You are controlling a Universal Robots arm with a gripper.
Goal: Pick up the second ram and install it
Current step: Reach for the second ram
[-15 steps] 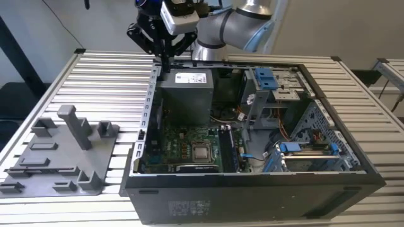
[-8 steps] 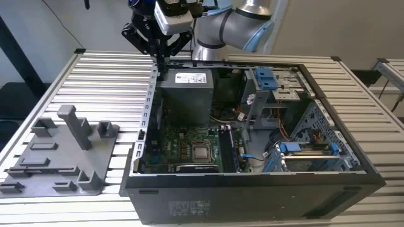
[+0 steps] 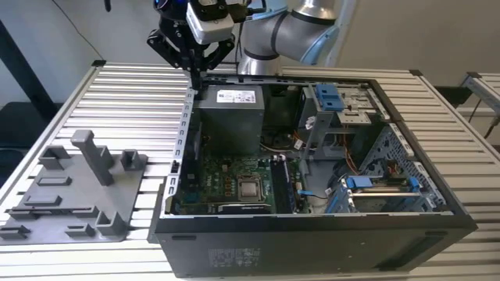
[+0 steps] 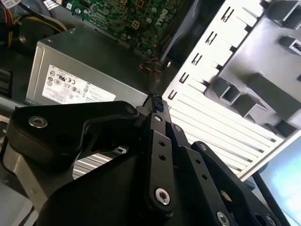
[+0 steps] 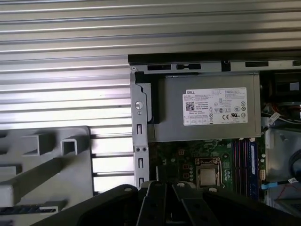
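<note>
My gripper (image 3: 195, 70) hangs above the back corner of the open computer case (image 3: 312, 234), on the exterior view's left, just over the grey power supply (image 3: 230, 114). Its black fingers (image 4: 160, 141) are pressed together into one point, shut, and I see nothing between them. Long thin dark boards stand upright in the memory slots (image 3: 285, 181) beside the processor socket (image 3: 250, 188), also seen as memory slots (image 5: 244, 160) in the first wrist view. I cannot tell which of them is the second ram.
A grey plastic holder tray (image 3: 74, 193) with upright posts lies on the slatted metal table (image 3: 125, 105), left of the case in the exterior view. Blue drive brackets (image 3: 328, 96) and cables fill the case's other side. The arm (image 3: 297, 29) reaches in from the back.
</note>
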